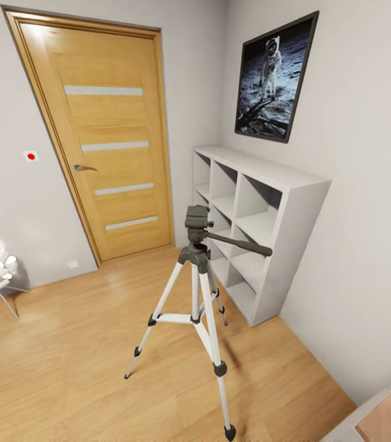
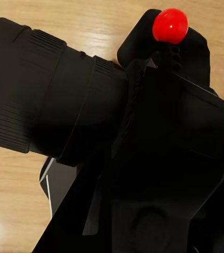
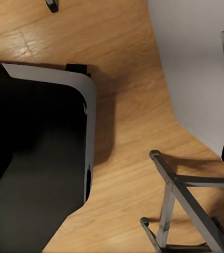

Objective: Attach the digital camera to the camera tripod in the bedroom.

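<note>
Straight ahead in the head view stands the tall camera tripod (image 1: 196, 288), with three silver-white metal legs, black joints and feet, on the light wood plank floor (image 1: 66, 356) of the bedroom. Its dark grey head is bare, with nothing mounted, and its long black pan handle (image 1: 239, 244) points toward the white cube shelf (image 1: 263, 215) against the pale grey wall. A wooden door (image 1: 106, 147) is behind it, and a framed astronaut picture (image 1: 275, 77) hangs above the shelf.

Seen from the left wrist, the chunky matte-black digital camera (image 2: 106, 137) sits very close to the lens, its ribbed barrel to one side and its bright red dot button (image 2: 170, 26) on top, with plank floor behind. It seems to be carried by the left arm, but whether the fingers pinch it cannot be told.

From the right wrist, a dark rounded robot part (image 3: 32, 153) is over the floor, with folding metal legs (image 3: 180, 211) of some furniture nearby. The state of the right fingers cannot be told.

The step in hand is probably the approach; next, the camera needs bringing over the tripod head and lowering squarely onto it.
</note>
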You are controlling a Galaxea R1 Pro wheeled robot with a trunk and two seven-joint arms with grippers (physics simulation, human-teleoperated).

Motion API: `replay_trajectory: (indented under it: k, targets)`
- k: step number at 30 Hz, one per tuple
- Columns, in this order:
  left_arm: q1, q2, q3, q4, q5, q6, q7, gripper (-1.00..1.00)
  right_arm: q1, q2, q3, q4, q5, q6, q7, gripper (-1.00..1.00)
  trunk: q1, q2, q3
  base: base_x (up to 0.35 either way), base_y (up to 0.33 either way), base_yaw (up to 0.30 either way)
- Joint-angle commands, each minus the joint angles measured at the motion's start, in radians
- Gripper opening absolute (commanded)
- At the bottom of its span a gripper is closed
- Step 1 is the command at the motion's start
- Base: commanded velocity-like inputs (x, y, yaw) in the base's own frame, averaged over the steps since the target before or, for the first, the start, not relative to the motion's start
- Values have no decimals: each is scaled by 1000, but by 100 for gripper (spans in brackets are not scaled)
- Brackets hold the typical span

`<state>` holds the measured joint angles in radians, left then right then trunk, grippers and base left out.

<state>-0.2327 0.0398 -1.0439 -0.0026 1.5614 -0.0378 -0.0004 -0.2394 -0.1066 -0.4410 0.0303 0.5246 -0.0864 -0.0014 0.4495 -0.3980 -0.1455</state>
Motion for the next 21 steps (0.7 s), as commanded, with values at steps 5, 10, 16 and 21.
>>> replay_trajectory:
  k: [5,10,16,21]
  targets:
    - [0,0,-8,-1,6,-2,3,-100,-1,-1,-8,3,8,-5,0,100,0,-2,-10,0,0,7]
    - [0,0,-8,-1,6,-2,3,-100,-1,-1,-8,3,8,-6,0,100,0,-2,-18,0,0,50]
    - [0,0,-9,-1,6,-2,3,-100,-1,-1,-8,3,8,-6,0,100,0,-2,-28,0,0,68]
    - [0,0,-8,-1,6,-2,3,-100,-1,-1,-8,3,8,-6,0,100,0,-2,-36,0,0,70]
